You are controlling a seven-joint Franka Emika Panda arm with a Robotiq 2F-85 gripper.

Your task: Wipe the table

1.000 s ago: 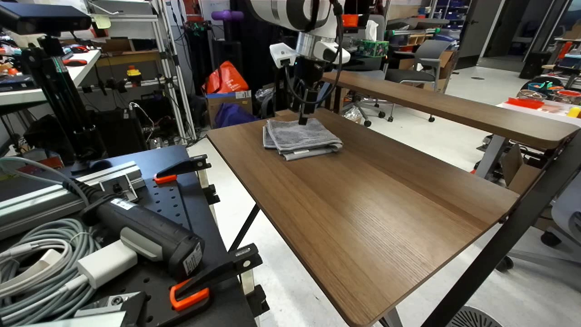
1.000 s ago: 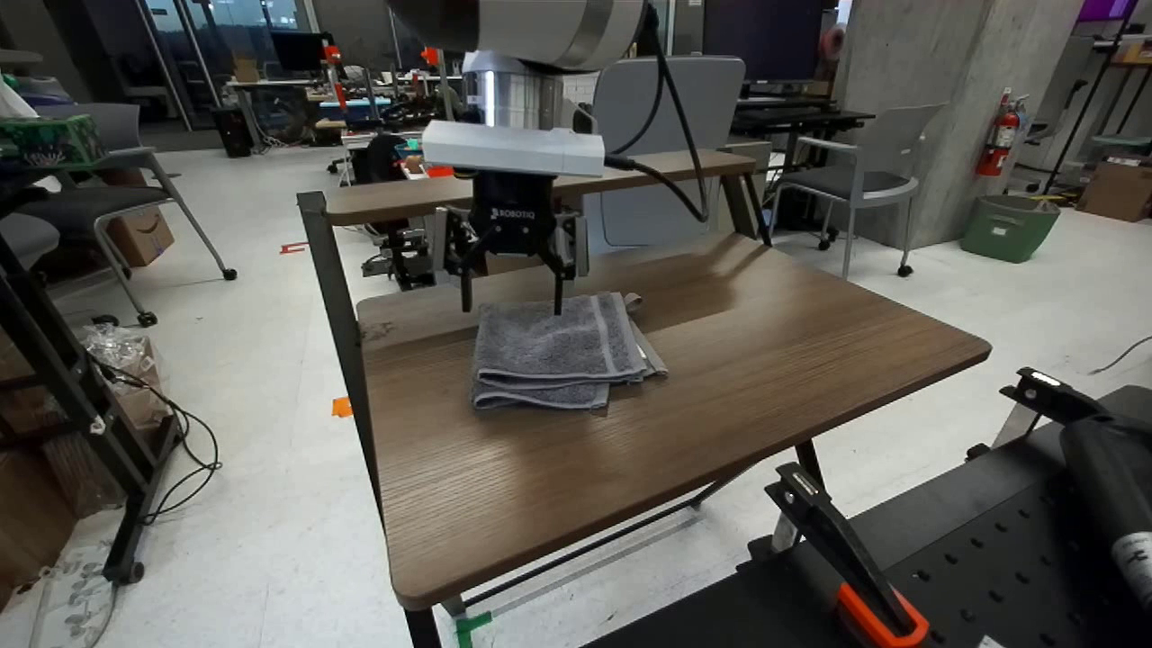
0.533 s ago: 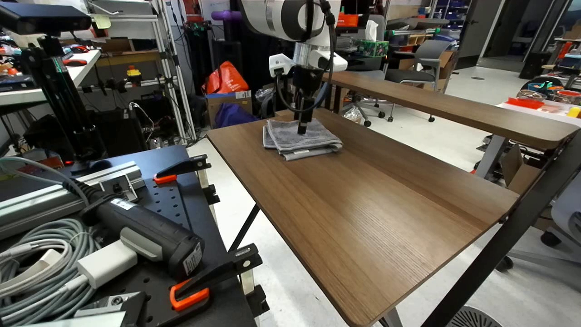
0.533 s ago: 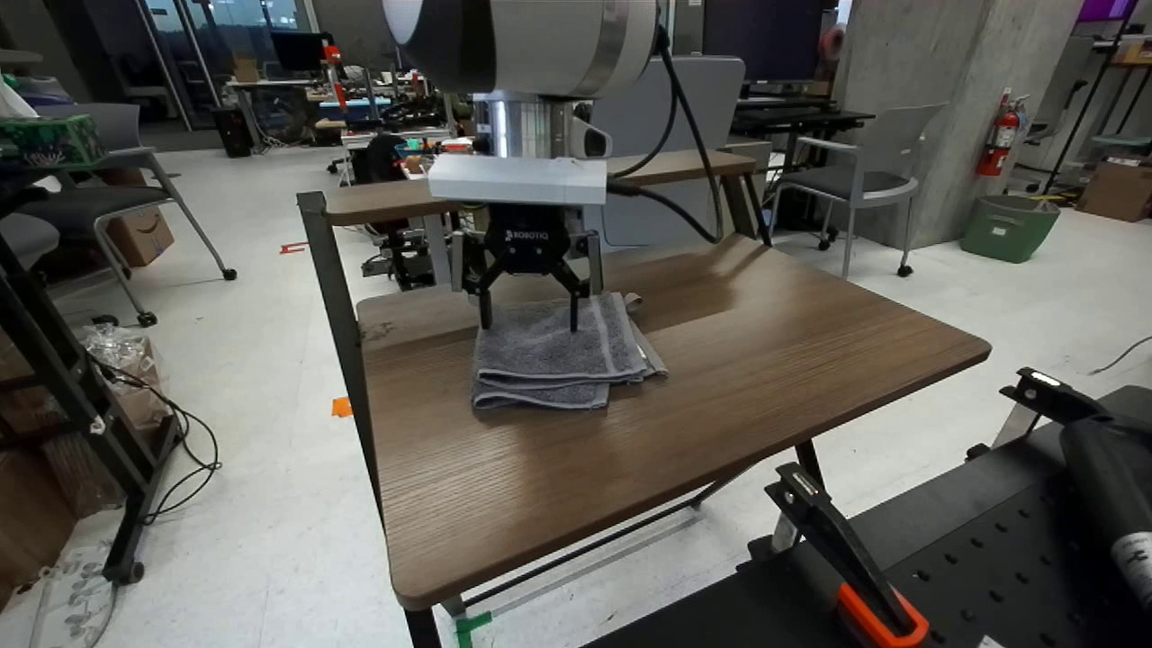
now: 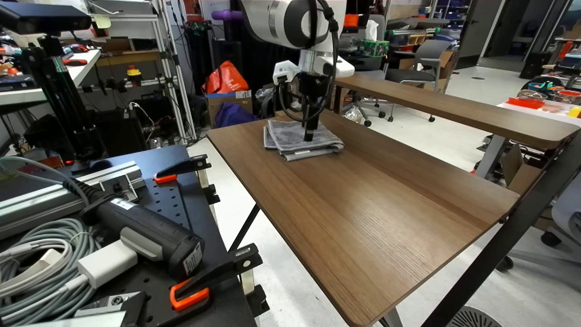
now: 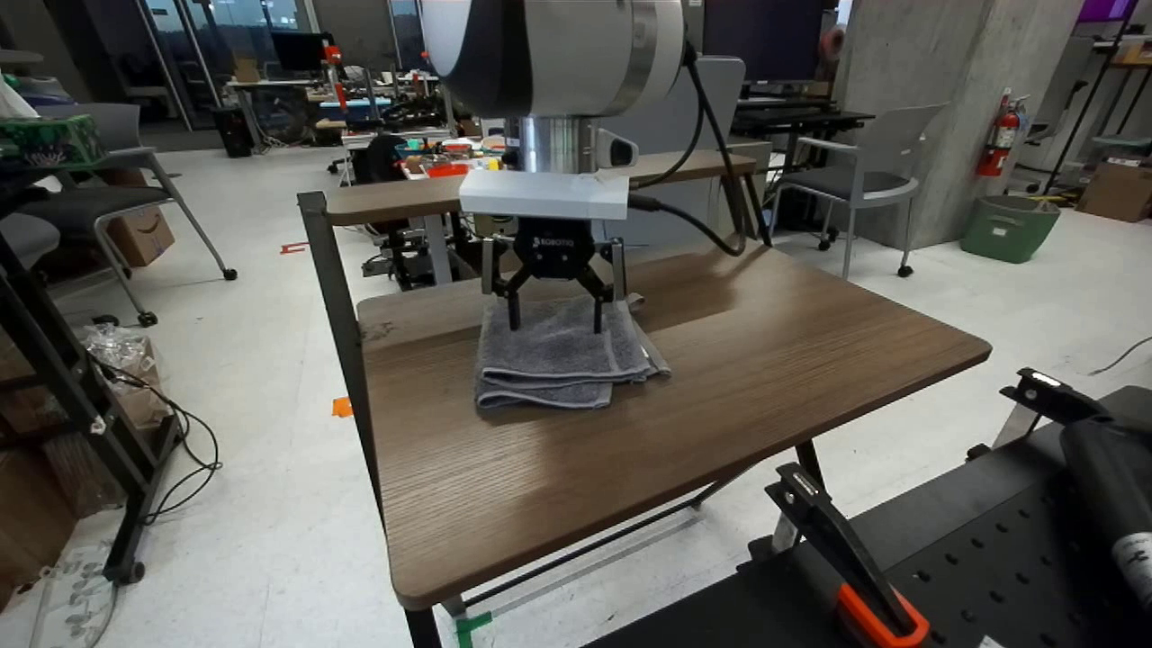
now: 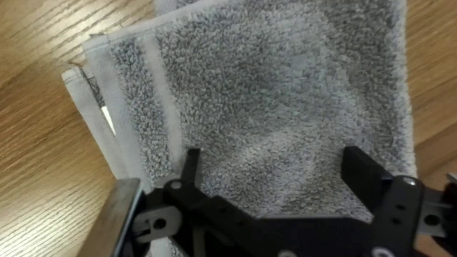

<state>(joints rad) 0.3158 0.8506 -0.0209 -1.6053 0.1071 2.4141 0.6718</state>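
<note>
"Beyond the wood-grain table [image 6: 792,333], a grey office chair [image 6: 900,144] stood before a concrete column [image 6: 945,54] with a red fire extinguisher [image 6: 996,148] at its side. What lay on the table?"

"A folded grey terry towel [image 5: 290,138]. It lay between the two long edges, nearer the far short edge in an exterior view, and well apart from the rounded near corner."

"And the Robotiq gripper [image 6: 556,329]?"

"Pointing straight down over the towel, under the white robot arm [image 6: 558,54], its fingers [image 7: 362,175] spread apart. The wrist view had both tips above the terry pile, one just beside the pale woven stripe [image 7: 164,89], the other toward the towel's opposite edge. Whether they touched the towel, I couldn't tell."

"What flanked the table?"

"Beside the left long edge in an exterior view, across a strip of pale floor [image 5: 233,200], stood a black perforated workbench [image 5: 202,213] with a black-and-orange clamp [image 5: 218,274] at its rim and a coil of grey cable [image 5: 59,229] on top. Along the opposite long edge, set higher, ran a narrower wooden board [image 5: 454,111]."
</note>
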